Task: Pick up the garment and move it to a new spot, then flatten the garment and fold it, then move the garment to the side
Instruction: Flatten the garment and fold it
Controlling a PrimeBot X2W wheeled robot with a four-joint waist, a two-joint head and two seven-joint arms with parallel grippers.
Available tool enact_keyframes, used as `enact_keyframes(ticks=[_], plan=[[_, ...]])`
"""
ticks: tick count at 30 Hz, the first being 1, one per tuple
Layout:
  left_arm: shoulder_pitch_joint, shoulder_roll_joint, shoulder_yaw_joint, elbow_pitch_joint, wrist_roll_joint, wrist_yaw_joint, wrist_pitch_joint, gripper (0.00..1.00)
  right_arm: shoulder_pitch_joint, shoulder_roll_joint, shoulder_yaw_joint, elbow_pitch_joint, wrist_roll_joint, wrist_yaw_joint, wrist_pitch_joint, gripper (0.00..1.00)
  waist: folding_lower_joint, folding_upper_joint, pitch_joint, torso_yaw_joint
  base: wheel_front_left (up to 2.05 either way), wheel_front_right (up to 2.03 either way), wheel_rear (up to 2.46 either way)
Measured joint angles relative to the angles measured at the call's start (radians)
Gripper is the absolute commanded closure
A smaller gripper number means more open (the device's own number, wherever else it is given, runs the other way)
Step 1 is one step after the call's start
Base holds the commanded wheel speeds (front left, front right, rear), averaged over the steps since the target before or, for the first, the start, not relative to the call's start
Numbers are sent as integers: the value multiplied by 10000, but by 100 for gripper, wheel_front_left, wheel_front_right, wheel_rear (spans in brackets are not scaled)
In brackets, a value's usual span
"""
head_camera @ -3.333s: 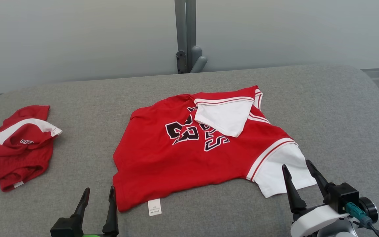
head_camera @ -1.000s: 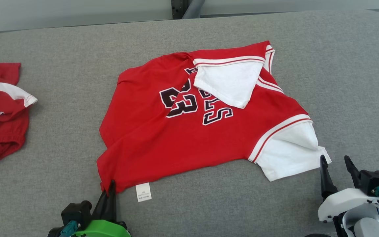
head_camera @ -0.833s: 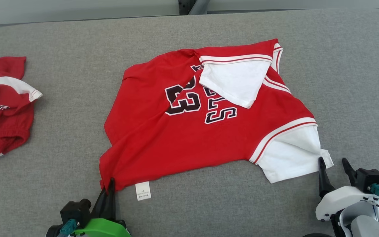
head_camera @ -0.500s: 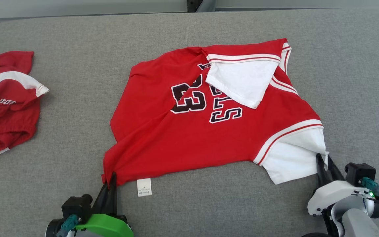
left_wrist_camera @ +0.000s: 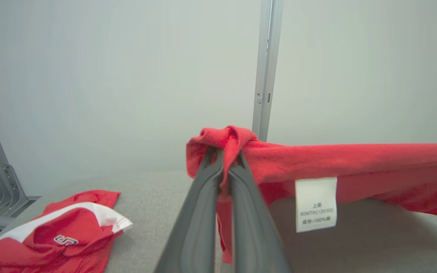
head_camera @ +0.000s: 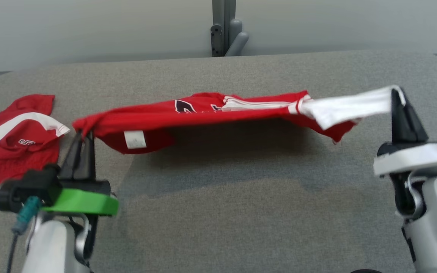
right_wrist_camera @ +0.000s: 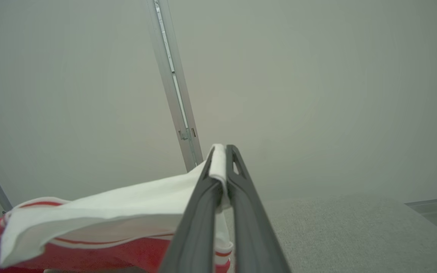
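My left gripper [head_camera: 83, 137] pinches the shirt [head_camera: 203, 113] at a red hem corner; my right gripper [head_camera: 396, 94] pinches its white sleeve [head_camera: 347, 107]. The shirt hangs stretched between them above the grey cushion [head_camera: 222, 197]; another red garment [head_camera: 13, 151] lies left.

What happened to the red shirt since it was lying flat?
The left end effector closed on the hem corner, then the right end effector closed on the sleeve. Both lifted the shirt off the cushion; it now hangs stretched between them. The small red garment at the left stayed put.
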State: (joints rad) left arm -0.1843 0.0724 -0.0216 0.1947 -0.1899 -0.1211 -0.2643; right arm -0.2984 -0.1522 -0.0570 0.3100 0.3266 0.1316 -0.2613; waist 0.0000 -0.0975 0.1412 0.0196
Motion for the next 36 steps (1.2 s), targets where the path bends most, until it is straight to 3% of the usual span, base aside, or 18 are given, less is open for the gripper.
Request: enact_keyframes(ticks=[7, 13, 16, 24, 28, 33, 36], plan=[[-2708, 1753, -487, -779, -29, -82, -4, 100, -2360, -907, 359, -1570, 809, 0, 0, 100, 0, 0, -590, -246, 0, 0, 0], [-4852, 3049, -1429, -581, -686, -104, 38, 100, -3847, -1697, 479, -1774, 1068, 0, 142, 100, 0, 0, -610, -338, 0, 0, 0], [-6220, 3559, -2092, -109, -997, -105, 677, 100, -4873, -2013, 545, -1689, 1076, 0, 602, 100, 0, 1, -249, -348, 0, 0, 0], [-9776, 3540, -3118, 1770, -830, -105, 1034, 100, -8452, -2224, 980, 19, 52, 0, 1101, 100, 0, 2, 1316, -369, 0, 0, 0], [-11908, 3444, -3275, 2940, -318, -104, 619, 100, -10708, -2522, 1139, 1216, -1361, 0, 702, 100, 2, 3, 2464, -401, 0, 0, 0], [-13979, 3227, -3394, 3881, 222, -29, 134, 100, -13124, -2460, 355, 2105, -2546, 0, 146, 100, 4, 3, 3783, -507, 0, 0, 0], [-14243, 3122, -3515, 4309, 211, -38, 44, 100, -13363, -2359, 165, 2537, -2727, 0, 42, 100, 3, 3, 4410, -597, 0, 0, 0]])
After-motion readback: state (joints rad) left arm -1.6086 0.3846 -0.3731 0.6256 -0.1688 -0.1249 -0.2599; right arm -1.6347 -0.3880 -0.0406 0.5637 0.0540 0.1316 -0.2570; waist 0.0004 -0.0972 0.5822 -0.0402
